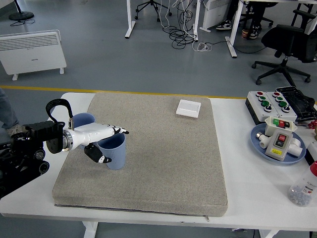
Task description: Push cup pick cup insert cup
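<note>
On the worktop (237, 198) lies a grey mat (148, 153), and the left hand (101, 141) reaches over its left part from the left edge. Far off to the right of the fingers (118, 130), beyond the mat, stand a button box (270, 105) and a blue dish (262, 144) carrying a switch unit (280, 140); a clear jar (303, 191) sits at the right edge. A small white box (188, 108) lies on the mat's far side, well away up and right of the fingers. Nothing stands between the hand and these; the mat to the right of the fingers is bare.

Two blue cups are by the hand. The near cup (114, 150) stands upright on the mat, its long axis vertical and its mouth open upward. The far cup (81, 120) also stands upright, at the mat's left border, just behind the wrist and partly hidden by it. The two cups stand close, with the hand crossing between their rims.

The fingers are closed around the near cup: the straight white fingers lie over the far side of its rim, pointing right, while the thumb (99, 156) curls down against its near left wall. The cup sits directly between them, its body below and to the right of the palm.
</note>
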Action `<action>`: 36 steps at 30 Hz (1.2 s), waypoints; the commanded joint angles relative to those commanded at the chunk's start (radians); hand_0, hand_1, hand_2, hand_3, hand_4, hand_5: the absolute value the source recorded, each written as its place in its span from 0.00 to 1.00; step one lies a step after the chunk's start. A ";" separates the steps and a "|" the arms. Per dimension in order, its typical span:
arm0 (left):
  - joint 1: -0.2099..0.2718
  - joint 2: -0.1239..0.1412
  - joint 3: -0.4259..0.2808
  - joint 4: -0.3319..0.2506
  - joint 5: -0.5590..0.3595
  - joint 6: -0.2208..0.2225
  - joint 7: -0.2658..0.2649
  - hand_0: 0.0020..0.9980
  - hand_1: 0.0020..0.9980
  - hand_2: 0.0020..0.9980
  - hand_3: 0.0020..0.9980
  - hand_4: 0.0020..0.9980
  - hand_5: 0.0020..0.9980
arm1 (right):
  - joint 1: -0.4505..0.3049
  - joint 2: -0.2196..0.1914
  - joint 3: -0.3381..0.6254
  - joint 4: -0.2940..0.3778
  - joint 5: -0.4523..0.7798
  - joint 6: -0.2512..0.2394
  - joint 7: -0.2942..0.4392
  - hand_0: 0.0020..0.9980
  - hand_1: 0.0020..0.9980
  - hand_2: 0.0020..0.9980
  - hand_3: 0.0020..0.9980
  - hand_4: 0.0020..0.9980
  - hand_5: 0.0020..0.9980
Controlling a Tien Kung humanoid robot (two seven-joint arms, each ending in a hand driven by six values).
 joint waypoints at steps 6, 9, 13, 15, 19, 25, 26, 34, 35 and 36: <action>0.001 0.005 -0.003 -0.002 -0.005 0.005 -0.011 0.46 0.61 0.80 0.80 0.57 0.00 | 0.001 0.000 0.001 0.000 -0.003 0.000 0.000 0.68 0.59 0.60 0.58 0.12 0.54; 0.002 0.006 -0.006 -0.005 -0.012 0.004 -0.014 0.46 0.54 0.56 0.61 0.48 0.00 | 0.001 0.000 0.002 0.000 -0.003 0.001 0.000 0.68 0.59 0.60 0.58 0.12 0.54; 0.006 0.012 -0.015 -0.019 -0.026 -0.002 -0.010 0.46 0.54 0.56 0.61 0.48 0.00 | 0.001 0.000 0.002 0.000 -0.001 0.000 0.000 0.68 0.59 0.60 0.58 0.12 0.54; 0.007 0.016 -0.019 -0.028 -0.031 -0.006 -0.005 0.47 0.52 0.51 0.54 0.42 0.00 | 0.001 0.000 0.002 0.000 0.000 0.000 0.000 0.68 0.59 0.60 0.58 0.12 0.54; 0.010 0.030 -0.037 -0.063 -0.038 -0.016 0.019 0.47 0.52 0.51 0.54 0.42 0.00 | 0.001 0.000 0.002 0.000 0.000 0.000 0.001 0.68 0.59 0.60 0.58 0.12 0.54; 0.019 0.076 -0.107 -0.153 -0.033 -0.035 0.064 0.47 0.50 0.49 0.53 0.40 0.00 | 0.001 -0.001 0.004 0.000 0.000 -0.001 0.001 0.68 0.59 0.60 0.58 0.12 0.54; 0.020 0.084 -0.122 -0.172 -0.032 -0.038 0.070 0.47 0.50 0.49 0.53 0.40 0.00 | 0.001 -0.002 0.005 0.000 -0.001 -0.001 0.001 0.68 0.59 0.60 0.58 0.12 0.54; -0.008 0.152 -0.210 -0.296 -0.019 -0.067 0.144 0.50 0.49 0.48 0.52 0.39 0.00 | -0.003 -0.003 0.005 0.000 0.001 -0.001 0.001 0.68 0.59 0.60 0.58 0.12 0.54; -0.011 0.155 -0.213 -0.300 -0.018 -0.068 0.146 0.50 0.49 0.48 0.52 0.39 0.00 | -0.004 -0.003 0.005 0.000 0.001 -0.001 0.001 0.68 0.59 0.60 0.58 0.12 0.54; -0.019 0.159 -0.216 -0.305 -0.018 -0.072 0.151 0.50 0.49 0.48 0.52 0.39 0.00 | -0.005 -0.003 0.004 0.000 0.002 -0.001 0.001 0.68 0.59 0.60 0.58 0.12 0.54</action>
